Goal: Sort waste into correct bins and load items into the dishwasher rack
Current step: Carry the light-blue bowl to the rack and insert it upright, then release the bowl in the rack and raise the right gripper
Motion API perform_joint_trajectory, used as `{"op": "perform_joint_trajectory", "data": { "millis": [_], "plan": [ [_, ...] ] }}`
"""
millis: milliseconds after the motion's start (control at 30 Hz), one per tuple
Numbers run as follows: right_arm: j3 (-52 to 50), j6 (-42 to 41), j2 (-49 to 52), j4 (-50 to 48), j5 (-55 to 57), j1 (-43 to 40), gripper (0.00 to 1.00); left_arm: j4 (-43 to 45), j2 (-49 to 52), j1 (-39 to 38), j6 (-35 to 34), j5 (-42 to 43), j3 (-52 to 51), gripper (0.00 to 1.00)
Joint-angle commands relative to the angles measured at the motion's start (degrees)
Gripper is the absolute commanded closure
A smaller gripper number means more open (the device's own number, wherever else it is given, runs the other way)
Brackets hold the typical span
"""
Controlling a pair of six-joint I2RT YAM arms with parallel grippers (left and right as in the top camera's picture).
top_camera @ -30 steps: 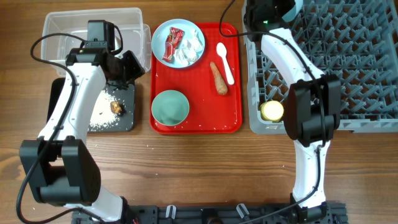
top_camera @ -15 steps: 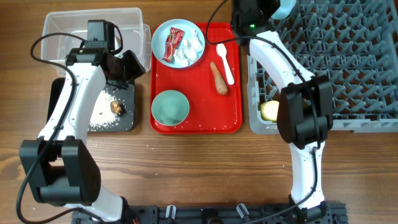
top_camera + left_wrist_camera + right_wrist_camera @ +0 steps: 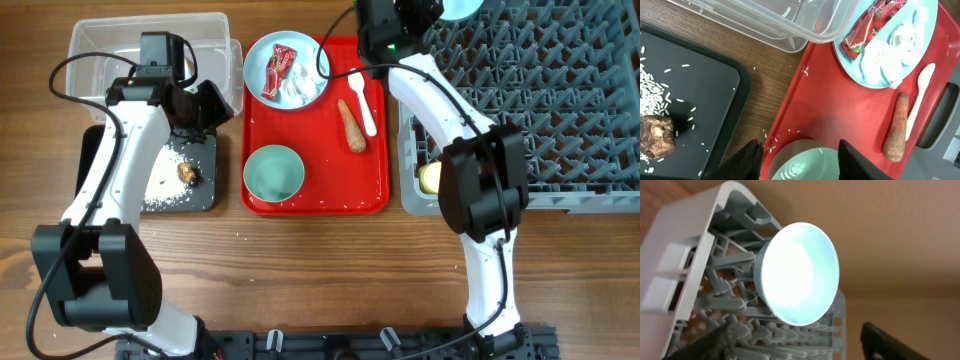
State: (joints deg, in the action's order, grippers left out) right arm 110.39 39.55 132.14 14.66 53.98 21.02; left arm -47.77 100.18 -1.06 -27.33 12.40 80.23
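Bowls two, tray bowl (image 3: 273, 172) and rack bowl (image 3: 797, 272); left pincer (image 3: 801, 157), right pincer (image 3: 805, 339) both released.

A flat red serving tray (image 3: 320, 140) lies on the wooden table (image 3: 300, 270), just toward 12 o'clock of the overhead centre, its longer sides running from 12 to 6. The table's brown grain runs from 9 to 3 o'clock.
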Motion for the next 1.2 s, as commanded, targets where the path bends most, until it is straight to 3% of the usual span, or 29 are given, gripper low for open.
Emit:
{"op": "perform_joint_trajectory", "data": {
  "millis": [0, 167, 300, 400, 500, 633, 733, 867, 1167],
  "plan": [
    [0.2, -13.8, -1.7, 2.3, -2.5, 0.0, 0.03, 0.2, -0.7, 0.2, -0.1, -0.5, 0.8, 0.50],
    [0.2, -27.7, -9.6, 15.1, -22.1, -0.1, 0.00, 0.2, -0.7, 0.2, -0.1, -0.5, 0.8, 0.51],
    [0.2, -30.6, -15.8, 20.9, -34.4, 0.0, 0.00, 0.2, -0.7, 0.2, -0.1, -0.5, 0.8, 0.51],
    [0.2, -35.3, -19.3, 19.6, -34.3, -0.8, 0.00, 0.2, -0.7, 0.2, -0.1, -0.5, 0.8, 0.51],
    [0.2, -45.7, -21.5, 17.6, -36.0, -4.5, 0.09, 0.2, -0.7, 0.2, -0.1, -0.5, 0.8, 0.51],
    [0.2, -58.2, -21.1, 15.2, -47.5, -12.7, 0.23, 0.2, -0.7, 0.2, -0.1, -0.5, 0.8, 0.51],
    [0.2, -64.4, -19.1, 12.8, -55.0, -18.3, 0.26, 0.2, -0.7, 0.2, -0.1, -0.5, 0.8, 0.50],
    [0.2, -69.1, -14.9, 10.6, -60.5, -22.3, 0.28, 0.2, -0.7, 0.2, -0.1, -0.5, 0.8, 0.50],
    [0.2, -74.5, -7.1, 7.0, -60.5, -23.0, 0.33, -0.1, -0.7, 0.2, -0.1, -0.5, 0.8, 0.50]
  ]
}}
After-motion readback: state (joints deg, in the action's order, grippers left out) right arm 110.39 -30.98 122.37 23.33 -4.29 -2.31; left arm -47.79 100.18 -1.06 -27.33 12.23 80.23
